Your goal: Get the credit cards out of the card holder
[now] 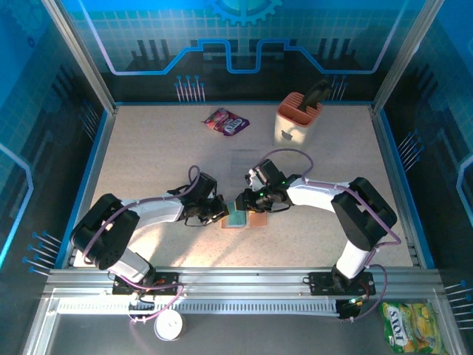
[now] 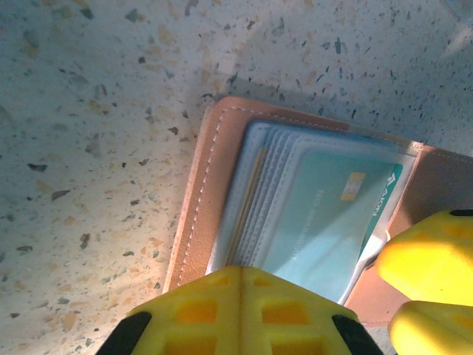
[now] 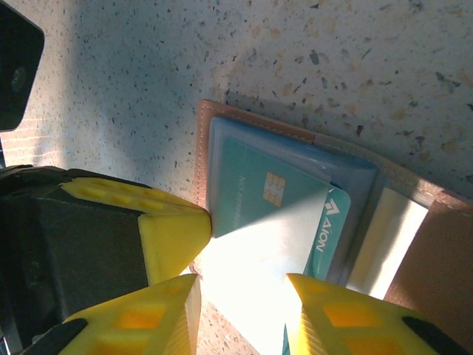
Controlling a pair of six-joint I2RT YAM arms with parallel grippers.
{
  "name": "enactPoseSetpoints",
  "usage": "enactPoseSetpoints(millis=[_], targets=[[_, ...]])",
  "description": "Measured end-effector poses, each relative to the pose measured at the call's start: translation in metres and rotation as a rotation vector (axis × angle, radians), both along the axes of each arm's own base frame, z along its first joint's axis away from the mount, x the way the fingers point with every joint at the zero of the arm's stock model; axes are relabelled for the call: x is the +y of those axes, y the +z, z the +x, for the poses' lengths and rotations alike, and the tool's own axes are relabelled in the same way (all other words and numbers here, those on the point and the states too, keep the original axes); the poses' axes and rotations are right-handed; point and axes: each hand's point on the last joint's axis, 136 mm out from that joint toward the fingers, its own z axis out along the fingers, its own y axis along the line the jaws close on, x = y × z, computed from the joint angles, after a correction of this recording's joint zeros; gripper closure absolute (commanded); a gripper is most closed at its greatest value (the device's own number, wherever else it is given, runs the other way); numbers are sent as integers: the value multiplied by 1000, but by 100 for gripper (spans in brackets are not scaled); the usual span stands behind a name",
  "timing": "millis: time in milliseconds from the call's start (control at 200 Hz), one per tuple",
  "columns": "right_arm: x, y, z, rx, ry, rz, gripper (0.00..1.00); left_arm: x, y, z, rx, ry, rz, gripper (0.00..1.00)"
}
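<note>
The wallet (image 1: 256, 220) lies open just 6 o'clock of the desk's (image 1: 148, 148) middle, a teal card (image 3: 259, 214) partly out. My left fingers (image 2: 199, 310), pressed together at its 9 o'clock, probably pin it. My right fingers (image 3: 340, 310) straddle the card; I cannot tell whether they grip it.

Ahead of the yellow left gripper (image 2: 238, 296), the card holder (image 2: 199, 200) is tan-brown leather with pale stitching along its edge and grey-blue inner pockets. The credit card (image 2: 325, 214) in it is teal, with a gold chip and white lettering. The right gripper (image 3: 242, 290) is yellow too. Under both, the bench (image 2: 89, 111) is beige, speckled with dark and orange flecks.
</note>
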Motion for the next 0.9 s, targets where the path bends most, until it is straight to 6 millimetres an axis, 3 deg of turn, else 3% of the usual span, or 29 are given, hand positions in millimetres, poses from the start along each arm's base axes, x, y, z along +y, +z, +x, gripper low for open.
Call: enactPoseSetpoints(millis=[310,665,900], targets=[[-4,-15,-4,35,-7,-21,64,-1,1,1,-1,-1,-1,100],[-9,-19,-3,26,-11,-42,65,-1,0,1,-1,-1,0,100],[-18,-7,0,-23,-18,-78,65,0,0,0,2,0,2,100]])
